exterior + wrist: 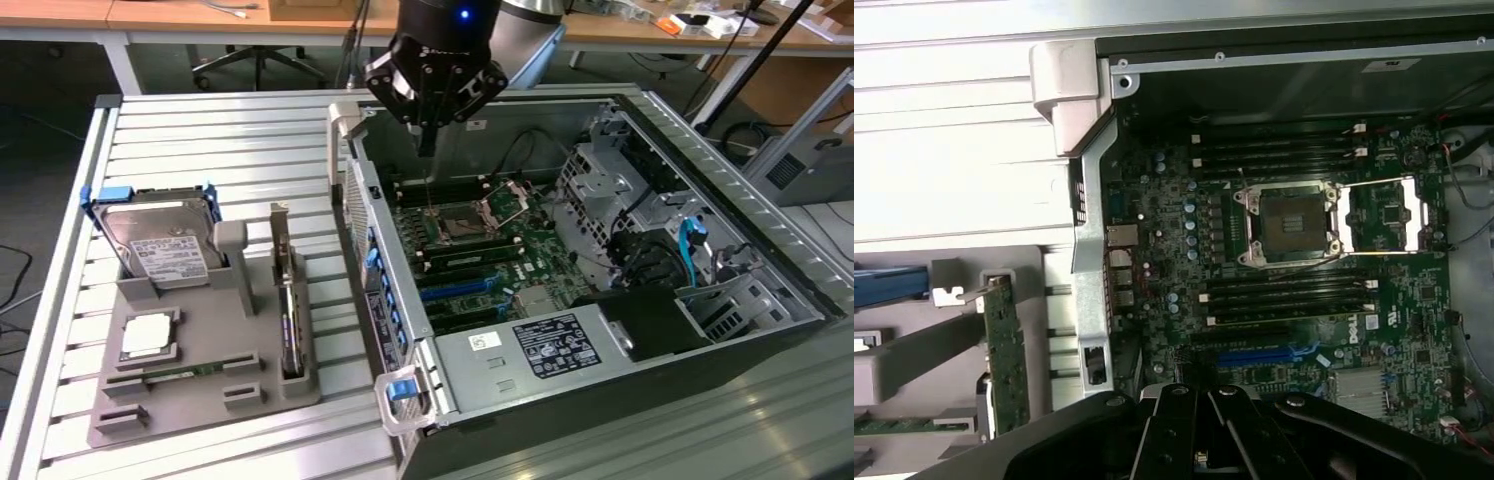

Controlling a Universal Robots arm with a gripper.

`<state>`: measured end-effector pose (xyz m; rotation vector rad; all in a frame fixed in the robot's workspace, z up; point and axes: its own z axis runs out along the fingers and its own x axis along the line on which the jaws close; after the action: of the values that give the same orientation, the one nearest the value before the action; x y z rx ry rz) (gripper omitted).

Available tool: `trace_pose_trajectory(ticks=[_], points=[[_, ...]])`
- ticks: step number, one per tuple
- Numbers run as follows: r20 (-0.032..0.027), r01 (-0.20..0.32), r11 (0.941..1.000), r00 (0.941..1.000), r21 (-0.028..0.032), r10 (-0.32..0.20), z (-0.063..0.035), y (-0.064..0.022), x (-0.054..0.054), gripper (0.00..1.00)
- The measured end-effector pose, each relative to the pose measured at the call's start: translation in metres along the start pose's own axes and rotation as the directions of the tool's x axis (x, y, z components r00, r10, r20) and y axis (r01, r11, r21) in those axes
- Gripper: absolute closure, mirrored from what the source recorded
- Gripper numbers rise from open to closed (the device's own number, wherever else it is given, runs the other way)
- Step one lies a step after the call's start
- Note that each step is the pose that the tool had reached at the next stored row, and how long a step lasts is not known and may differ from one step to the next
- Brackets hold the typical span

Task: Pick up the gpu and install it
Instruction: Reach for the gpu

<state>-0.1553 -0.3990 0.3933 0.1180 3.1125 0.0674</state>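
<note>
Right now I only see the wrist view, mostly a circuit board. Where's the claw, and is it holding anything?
Observer: The gripper hangs shut and empty over the open case.
Operator: So where's the gpu?
Observer: The gpu stands on edge in a grey tray, on the exterior view's left of the case.
Operator: Anything else there?
Observer: A hard drive stands in the same tray.

White "DELL" print on motherboard [1294, 330]; hard drive label [167, 258], power supply label [563, 345] too small to read
</note>
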Motion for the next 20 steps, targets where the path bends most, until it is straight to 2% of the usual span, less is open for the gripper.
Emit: trace_pose_trajectory(ticks=[20], points=[[0.0000,0.000,1.0000,1.0000,0.0002,0.000,-0.0003,-0.0007,0.0095,0.89]])
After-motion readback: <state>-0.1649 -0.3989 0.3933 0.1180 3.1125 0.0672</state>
